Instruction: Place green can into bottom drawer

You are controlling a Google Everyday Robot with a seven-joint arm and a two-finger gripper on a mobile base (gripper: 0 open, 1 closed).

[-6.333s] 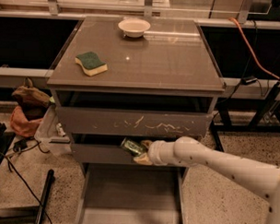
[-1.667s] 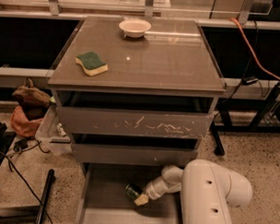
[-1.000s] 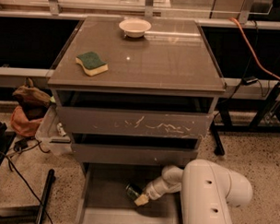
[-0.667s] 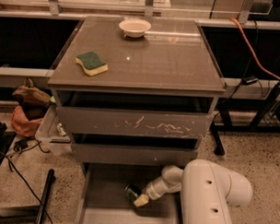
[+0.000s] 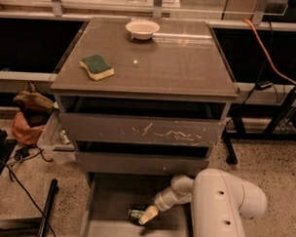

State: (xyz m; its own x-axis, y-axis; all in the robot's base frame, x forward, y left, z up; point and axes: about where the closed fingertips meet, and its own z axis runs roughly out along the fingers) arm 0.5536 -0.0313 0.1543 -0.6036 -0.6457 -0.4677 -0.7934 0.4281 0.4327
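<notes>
The bottom drawer (image 5: 111, 197) is pulled out at the foot of the cabinet, its flat floor in shadow. The green can (image 5: 137, 214) lies on its side on that floor, near the drawer's front. My gripper (image 5: 147, 216) reaches down into the drawer from the white arm (image 5: 223, 206) on the right. Its pale fingertip (image 5: 148, 217) is right at the can's right end. Part of the can is hidden behind the gripper.
A green-topped yellow sponge (image 5: 96, 67) and a white bowl (image 5: 142, 28) sit on the cabinet top (image 5: 179, 63). The scratched-front drawer (image 5: 142, 130) and the middle drawer (image 5: 136, 164) are shut. Bags and cables lie on the floor at left (image 5: 26, 121).
Over six seconds the gripper has carried the can from the middle drawer's front down into the bottom drawer. In the last second the gripper has opened and let go of the can.
</notes>
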